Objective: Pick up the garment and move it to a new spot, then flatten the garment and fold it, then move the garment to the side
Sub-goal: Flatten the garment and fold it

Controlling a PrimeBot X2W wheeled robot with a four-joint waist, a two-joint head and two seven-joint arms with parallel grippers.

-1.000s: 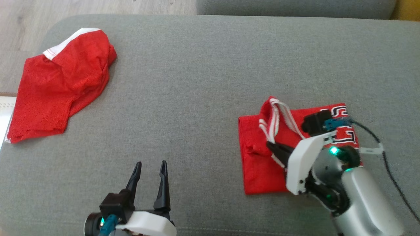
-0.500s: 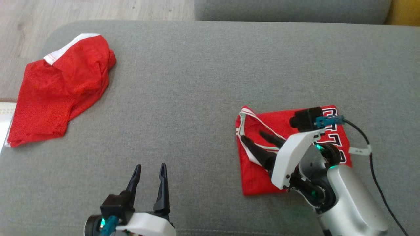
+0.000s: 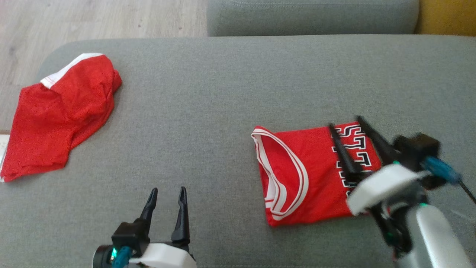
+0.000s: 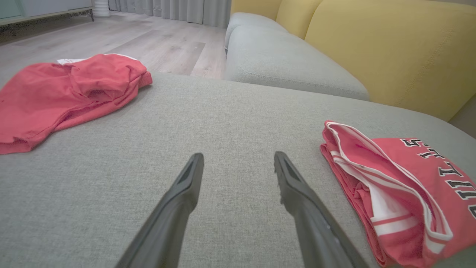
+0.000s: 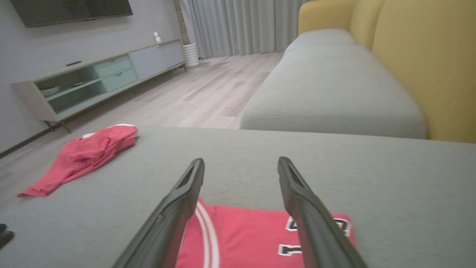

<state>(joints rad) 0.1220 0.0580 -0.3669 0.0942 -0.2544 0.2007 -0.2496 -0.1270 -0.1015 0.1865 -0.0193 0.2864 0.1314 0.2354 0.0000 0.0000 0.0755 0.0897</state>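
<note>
The garment (image 3: 297,175) is a red jersey with white-striped trim and black lettering, lying folded flat on the right part of the grey seat cushion (image 3: 208,93). My right gripper (image 3: 344,123) hovers open over its lettered right end, holding nothing. In the right wrist view its fingers (image 5: 241,160) stand wide apart above the garment (image 5: 253,238). My left gripper (image 3: 168,190) is open and empty near the front edge, left of the garment (image 4: 390,186). Its spread fingers (image 4: 238,155) point across bare cushion.
A second red garment (image 3: 59,115) with a white band lies crumpled at the cushion's far left edge. Another grey cushion (image 3: 312,15) and a yellow backrest (image 4: 390,48) lie beyond. Wooden floor (image 3: 93,18) borders the left; a black cable trails from the right wrist.
My right gripper has opened, let go of the garment's striped trim and drawn back to the right. The trim now lies flat. The head camera has shifted. The left arm has not moved.
</note>
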